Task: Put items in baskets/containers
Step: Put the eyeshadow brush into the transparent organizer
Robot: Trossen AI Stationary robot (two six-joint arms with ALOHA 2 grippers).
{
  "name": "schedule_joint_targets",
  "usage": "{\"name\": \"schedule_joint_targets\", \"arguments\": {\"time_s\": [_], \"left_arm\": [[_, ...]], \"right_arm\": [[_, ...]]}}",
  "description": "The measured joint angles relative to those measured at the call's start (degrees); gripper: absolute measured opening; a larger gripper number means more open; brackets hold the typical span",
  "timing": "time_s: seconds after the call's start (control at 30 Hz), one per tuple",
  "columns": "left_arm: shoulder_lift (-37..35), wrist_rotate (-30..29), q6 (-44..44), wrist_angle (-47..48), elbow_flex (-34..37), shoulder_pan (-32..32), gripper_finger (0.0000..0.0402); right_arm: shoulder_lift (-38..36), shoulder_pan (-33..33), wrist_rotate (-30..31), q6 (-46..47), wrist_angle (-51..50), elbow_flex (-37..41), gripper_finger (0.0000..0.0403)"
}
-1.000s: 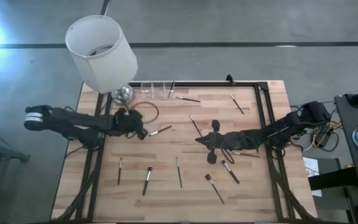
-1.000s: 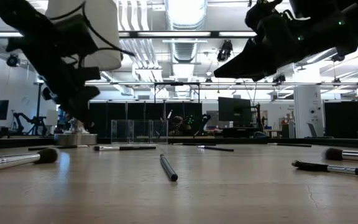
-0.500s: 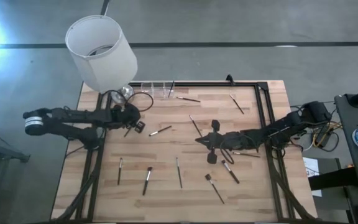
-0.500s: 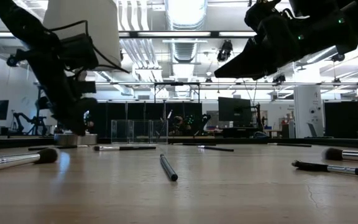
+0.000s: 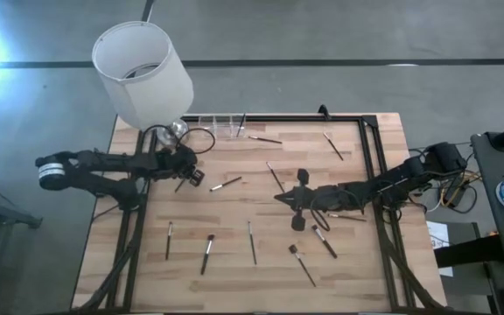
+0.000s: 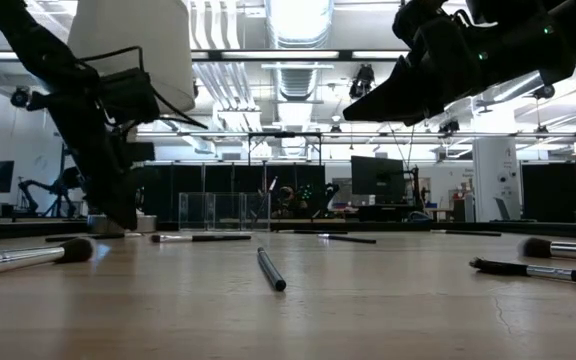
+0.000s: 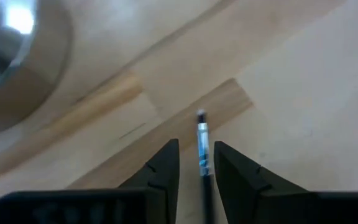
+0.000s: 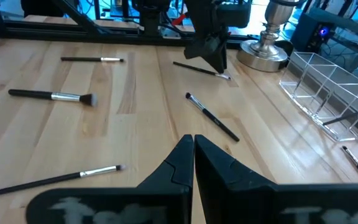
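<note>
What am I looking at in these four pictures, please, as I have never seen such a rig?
Two robot arms work at a wooden table. One camera looks down from above, one sits at table level, and one rides on each wrist. Thin makeup brushes lie scattered; a clear holder and a lamp stand at the far edge. The left gripper is near the lamp's base, its fingers open astride a brush lying on the wood. The right gripper hangs shut and empty over the middle.
</note>
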State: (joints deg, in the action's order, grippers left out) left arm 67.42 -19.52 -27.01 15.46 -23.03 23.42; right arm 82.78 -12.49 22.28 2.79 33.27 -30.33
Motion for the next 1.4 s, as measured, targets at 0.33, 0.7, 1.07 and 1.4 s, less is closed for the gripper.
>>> {"name": "schedule_joint_targets", "arguments": {"time_s": [0.33, 0.7, 1.07, 1.4], "left_arm": [[7.8, 1.5, 1.7, -3.8, -0.2, 0.2, 0.0092], [9.4, 4.8, 5.9, -2.9, -0.3, -0.6, 0.0008], [4.3, 7.4, 3.0, 1.0, -2.9, -6.8, 0.0001], [0.4, -1.6, -3.6, -4.3, -2.6, -20.6, 0.0001]], "right_arm": [[0.0, 0.0, 0.0, 0.0, 0.0, 0.0, 0.0009], [0.0, 0.0, 0.0, 0.0, 0.0, 0.1, 0.0009], [0.0, 0.0, 0.0, 0.0, 0.0, 0.1, 0.0008], [0.0, 0.0, 0.0, 0.0, 0.0, 0.1, 0.0008]]}}
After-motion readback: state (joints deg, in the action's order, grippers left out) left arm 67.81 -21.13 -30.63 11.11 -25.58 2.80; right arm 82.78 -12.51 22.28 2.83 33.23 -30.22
